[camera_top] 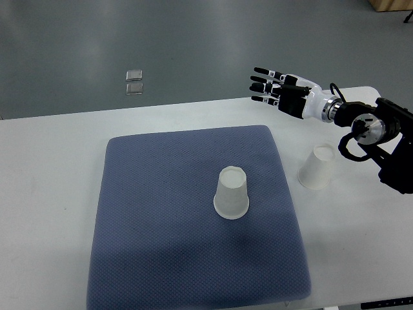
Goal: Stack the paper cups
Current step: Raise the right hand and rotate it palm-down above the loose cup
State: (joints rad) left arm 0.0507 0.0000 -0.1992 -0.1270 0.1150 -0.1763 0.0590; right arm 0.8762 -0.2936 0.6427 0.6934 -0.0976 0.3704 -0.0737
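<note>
Floor plates: two small pale square plates (135, 82) lie on the grey floor beyond the far edge of the table, toward the left, one just behind the other.
Table: a white table (45, 194) spans the picture from left to right, its far edge running across the upper part.
Mat: a blue-grey textured mat (148, 213) lies on the table and covers most of its middle, with rounded corners.
Cup on the mat: a white paper cup (231, 193) stands upside down on the mat, a little right of the mat's centre, its closed base facing up.
Cup off the mat: a second white paper cup (317, 166) stands upside down on the bare table just beside the mat's right edge, well apart from the first cup.
Right hand: the right hand (279, 88) reaches in from the picture's right edge and hangs above the table's far edge, beyond the second cup; its black-and-white fingers (263, 71) are stretched out straight toward the left, holding nothing and touching neither cup.
</note>
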